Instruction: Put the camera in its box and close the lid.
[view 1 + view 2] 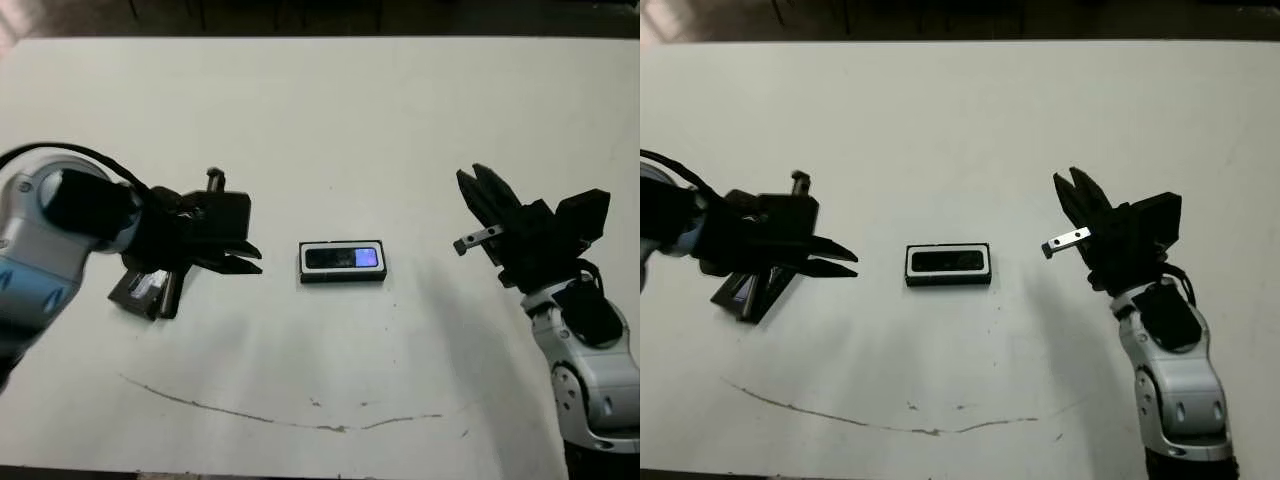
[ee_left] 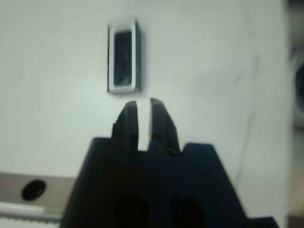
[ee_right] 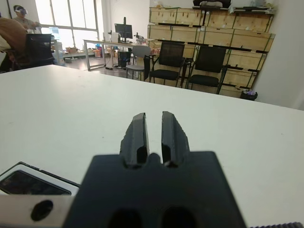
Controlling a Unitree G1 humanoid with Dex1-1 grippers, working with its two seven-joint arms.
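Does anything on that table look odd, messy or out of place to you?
Mostly tidy. The camera already lies squarely in its box. The lid sits off by the left gripper, turned at an angle. A long thin dark scuff curves across the white table near its front edge.

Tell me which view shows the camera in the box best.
The left eye view: the camera lies flat in the box, and its bluish patch shows. The right eye view shows it darker. The left wrist view blurs it, and the right wrist view catches only a corner.
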